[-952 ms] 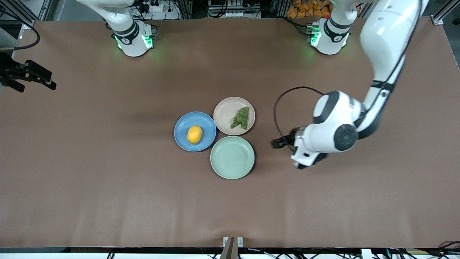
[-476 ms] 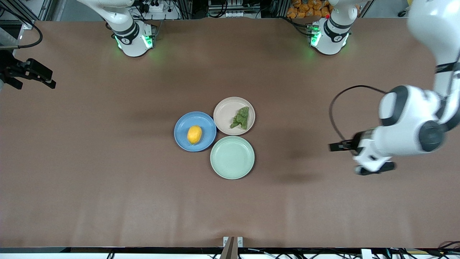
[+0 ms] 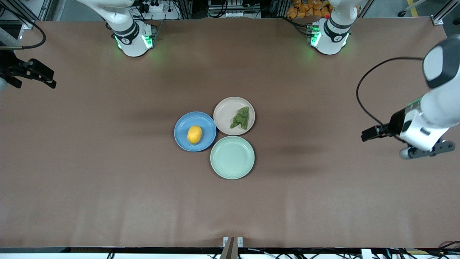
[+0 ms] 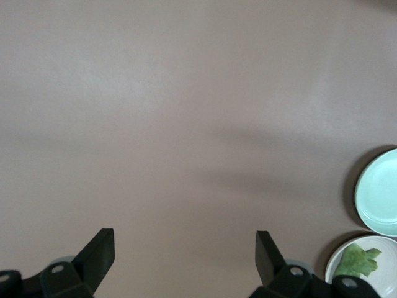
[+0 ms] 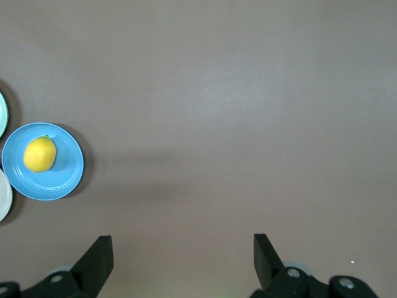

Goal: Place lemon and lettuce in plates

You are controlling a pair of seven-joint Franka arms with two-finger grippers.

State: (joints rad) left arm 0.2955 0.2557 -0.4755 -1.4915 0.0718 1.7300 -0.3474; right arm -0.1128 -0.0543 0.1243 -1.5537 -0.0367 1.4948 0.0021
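The lemon lies on the blue plate. The lettuce lies on the beige-pink plate, which touches the blue one. My left gripper is open and empty, up over bare table toward the left arm's end. Its wrist view shows the open gripper, the lettuce and the beige-pink plate. My right gripper is open and empty over bare table at the right arm's end, where that arm waits. Its wrist view shows the lemon on the blue plate.
An empty pale mint-green plate sits against the other two plates, nearer the front camera; it also shows in the left wrist view. The brown tabletop spreads wide around the plates.
My left arm has swung away from the plates toward its own end of the table, gripper empty. The lemon, lettuce and plates have not moved. The right arm stays put.
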